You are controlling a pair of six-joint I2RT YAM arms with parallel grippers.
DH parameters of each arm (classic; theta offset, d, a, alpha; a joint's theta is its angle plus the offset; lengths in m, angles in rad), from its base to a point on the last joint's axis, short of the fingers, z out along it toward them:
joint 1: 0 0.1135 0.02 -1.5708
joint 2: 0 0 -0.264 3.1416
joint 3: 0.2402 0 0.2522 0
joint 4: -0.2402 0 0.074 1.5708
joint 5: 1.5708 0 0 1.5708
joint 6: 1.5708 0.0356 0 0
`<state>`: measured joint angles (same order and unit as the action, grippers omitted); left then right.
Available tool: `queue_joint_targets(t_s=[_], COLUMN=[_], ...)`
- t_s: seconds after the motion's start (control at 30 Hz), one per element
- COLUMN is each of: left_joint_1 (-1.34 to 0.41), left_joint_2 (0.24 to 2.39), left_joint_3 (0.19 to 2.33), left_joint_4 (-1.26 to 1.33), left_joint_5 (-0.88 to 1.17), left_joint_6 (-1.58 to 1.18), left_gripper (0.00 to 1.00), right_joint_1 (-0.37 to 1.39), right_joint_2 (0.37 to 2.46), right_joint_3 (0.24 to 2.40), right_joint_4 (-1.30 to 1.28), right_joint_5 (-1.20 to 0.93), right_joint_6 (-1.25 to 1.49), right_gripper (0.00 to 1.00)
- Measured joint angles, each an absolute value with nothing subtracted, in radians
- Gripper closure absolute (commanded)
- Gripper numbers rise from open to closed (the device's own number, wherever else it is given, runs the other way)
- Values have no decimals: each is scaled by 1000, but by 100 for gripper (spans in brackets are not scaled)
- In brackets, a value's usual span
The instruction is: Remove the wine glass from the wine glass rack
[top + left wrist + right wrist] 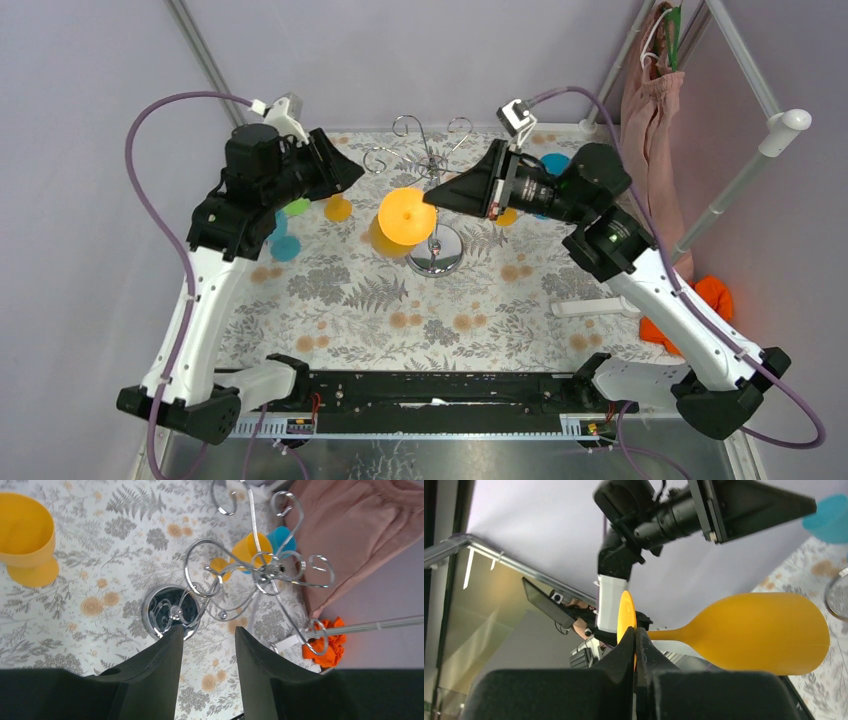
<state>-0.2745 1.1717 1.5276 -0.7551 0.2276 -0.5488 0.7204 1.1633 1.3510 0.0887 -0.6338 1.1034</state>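
Jaws of the right gripper [635, 642] are pressing together on the round foot of one orange wine glass [764, 630], holding it upside down off the table [330, 300], just beside the pole of the single wine glass rack [440, 258]. The left gripper [209, 650] is hovering to the left of the rack with its jaws standing apart, gripping nothing. At least five other glasses [338, 208] are showing on the table: two orange, two blue, one green.
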Motion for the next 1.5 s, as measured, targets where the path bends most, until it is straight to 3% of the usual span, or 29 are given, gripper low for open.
queue_joint_targets(t_s=[0.23, 0.43, 0.63, 0.73, 0.87, 1.1, 1.5], left_joint_1=[-252, -124, 4, 24, 24, 25, 60], left_joint_2=[1008, 937, 1049, 1172, 1260, 1276, 1314], left_joint_3=[1489, 1305, 1004, 967, 967, 966, 964], left_joint_4=[-587, -187, 554, 962, 1280, 1470, 1514], left_joint_5=[274, 567, 888, 975, 1025, 1047, 1048], left_joint_6=[-548, -632, -1018, -1260, -1449, -1539, -1583], left_gripper=[45, 45, 45, 45, 46, 47, 47], right_joint_1=[721, 721, 721, 721, 721, 674, 574], right_joint_2=[1136, 1121, 1124, 1140, 1179, 1262, 1351], right_joint_3=[1504, 1649, 1679, 1679, 1679, 1675, 1569], right_joint_4=[81, -25, -68, -66, -21, 128, 545], right_joint_5=[-554, -398, -288, -251, -255, -362, -584], right_joint_6=[992, 842, 746, 717, 711, 796, 1215], right_gripper=[100, 100, 100, 100, 100, 100, 100])
